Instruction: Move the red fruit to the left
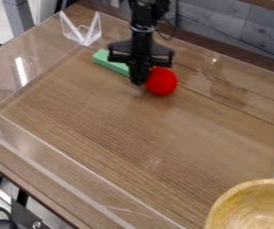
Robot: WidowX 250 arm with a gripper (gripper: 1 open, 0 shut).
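Red fruit (162,81) (loose) right of pincer (140,79)

You see a brown wooden table (127,152) with see-through plastic walls (32,54) around it; at twelve o'clock, behind it, stands a grey plank wall (241,22); at five o'clock a pale wooden bowl (257,207) peeks in; light shines off the plastic.
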